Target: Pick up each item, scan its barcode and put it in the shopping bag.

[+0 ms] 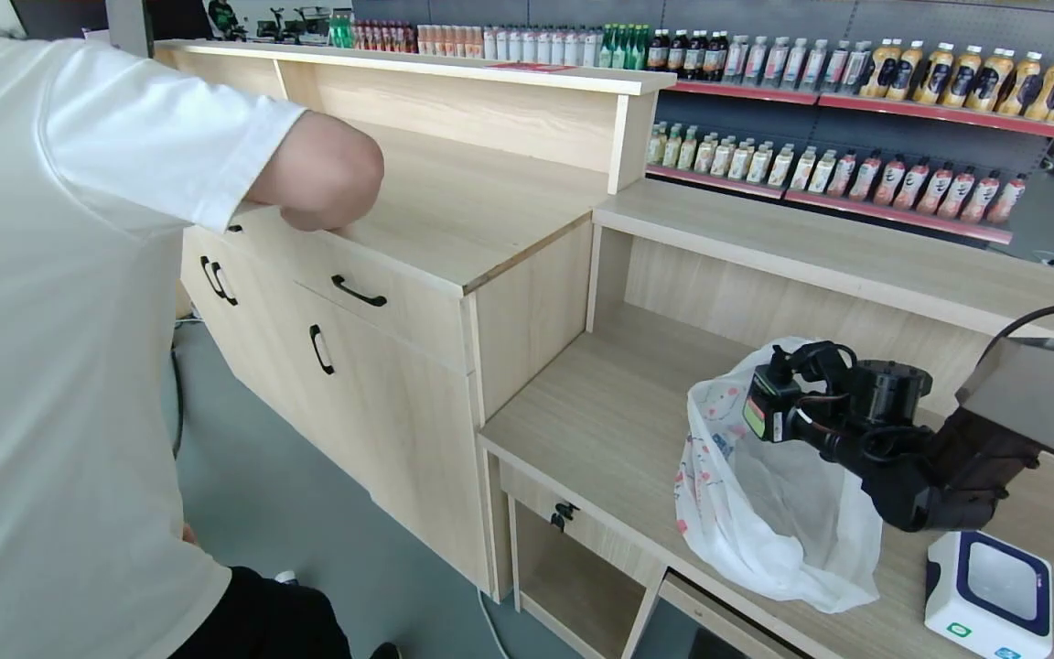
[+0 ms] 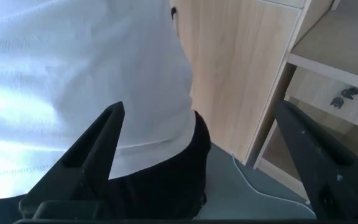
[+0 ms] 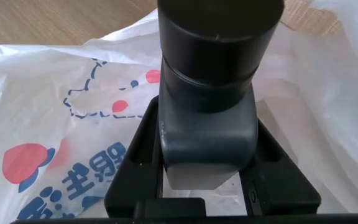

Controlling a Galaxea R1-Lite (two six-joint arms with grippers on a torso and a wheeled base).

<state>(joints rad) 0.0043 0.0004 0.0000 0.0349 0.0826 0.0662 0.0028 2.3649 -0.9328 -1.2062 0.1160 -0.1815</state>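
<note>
A white plastic shopping bag (image 1: pixel 765 522) with red and blue print lies slumped on the lower wooden desk (image 1: pixel 600 421). My right gripper (image 1: pixel 769 403) hovers at the bag's open mouth, its black wrist reaching in from the right. In the right wrist view a black item held between the gripper's fingers blocks the middle, with the bag's (image 3: pixel 55 143) printed film right behind it. A white barcode scanner (image 1: pixel 989 595) with a dark blue window sits at the desk's front right. My left gripper (image 2: pixel 199 109) is open with nothing between its fingers, raised and pointing at a person's white shirt (image 2: pixel 73 68).
A person in a white shirt (image 1: pixel 51 366) stands close on the left, one elbow (image 1: pixel 321 178) over the taller wooden counter (image 1: pixel 454 210) with drawers. Shelves of bottles (image 1: pixel 838 119) line the back wall. The grey link of my right arm overhangs the desk at the right.
</note>
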